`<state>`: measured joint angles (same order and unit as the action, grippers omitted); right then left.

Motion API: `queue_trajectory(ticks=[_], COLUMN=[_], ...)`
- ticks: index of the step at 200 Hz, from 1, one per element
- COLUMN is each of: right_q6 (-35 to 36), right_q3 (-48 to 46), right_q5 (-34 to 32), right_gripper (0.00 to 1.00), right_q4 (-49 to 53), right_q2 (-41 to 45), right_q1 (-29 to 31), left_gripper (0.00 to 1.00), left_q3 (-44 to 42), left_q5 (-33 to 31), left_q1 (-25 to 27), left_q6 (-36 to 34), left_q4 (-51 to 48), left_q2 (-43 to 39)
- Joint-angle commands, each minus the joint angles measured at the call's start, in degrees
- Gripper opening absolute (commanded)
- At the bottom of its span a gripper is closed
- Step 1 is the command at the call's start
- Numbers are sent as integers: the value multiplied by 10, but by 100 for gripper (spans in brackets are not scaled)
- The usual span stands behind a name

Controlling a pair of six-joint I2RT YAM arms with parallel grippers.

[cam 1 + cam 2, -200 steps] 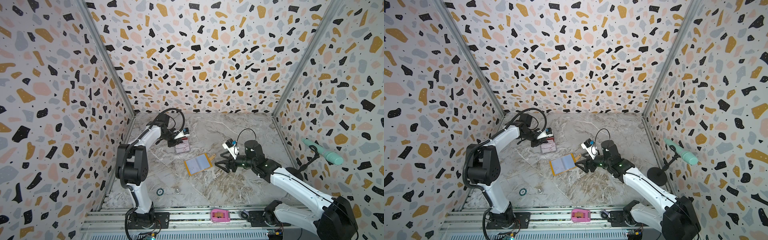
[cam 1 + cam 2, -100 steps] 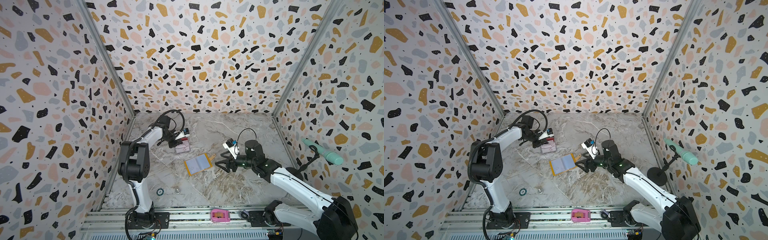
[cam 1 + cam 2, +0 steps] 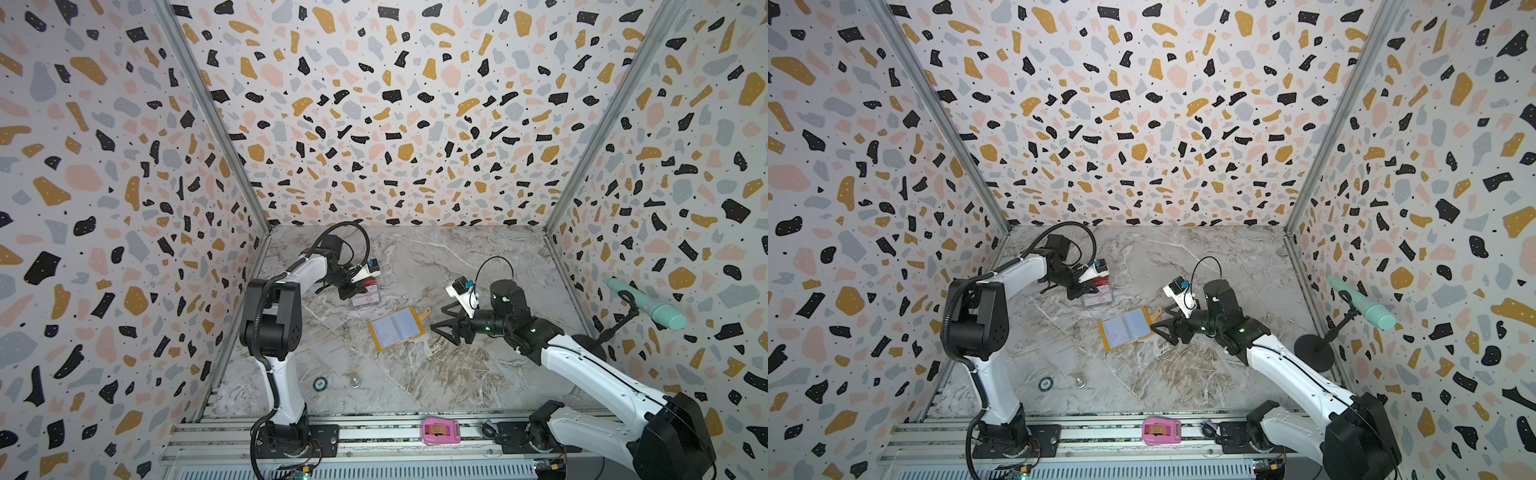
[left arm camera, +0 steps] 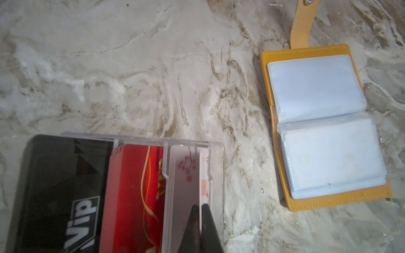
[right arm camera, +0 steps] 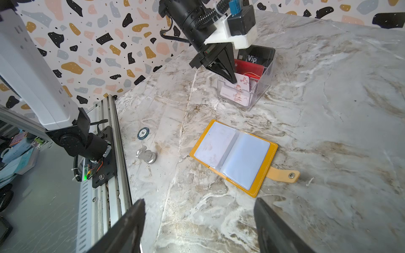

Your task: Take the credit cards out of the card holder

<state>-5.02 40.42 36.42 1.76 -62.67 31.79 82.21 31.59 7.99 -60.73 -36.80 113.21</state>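
"Anything moved this last second?"

"Yes, the left arm came down a little. The left gripper stays pinched on the white card with pink floral marks at the clear acrylic tiered stand."

"And the mustard-yellow leather-like card holder?"

"Lying open on the grey marble table, its sleeves seemingly empty. The right gripper hangs near it, jaws wide, holding nothing. I'd say only letting go remains."

probably a robotics lab cell: terrazzo-print panels box in a marble desk, robot arms bolted to an aluminium rail.
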Motion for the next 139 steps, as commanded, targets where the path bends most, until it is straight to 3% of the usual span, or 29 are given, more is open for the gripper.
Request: queue_trajectory(ticks=[1,139], right_q6=[-3,-4], right_q3=[4,-3], right_q5=[7,5], right_gripper=[78,78], right_q4=[-1,-4], right_q2=[10,16], right_q1=[-4,-5], left_gripper=[1,12], left_q3=[7,14], left_q5=[-3,10], left_q1=[-3,0], left_q6=[2,25], left_q4=[-2,10], left_q2=[7,21])
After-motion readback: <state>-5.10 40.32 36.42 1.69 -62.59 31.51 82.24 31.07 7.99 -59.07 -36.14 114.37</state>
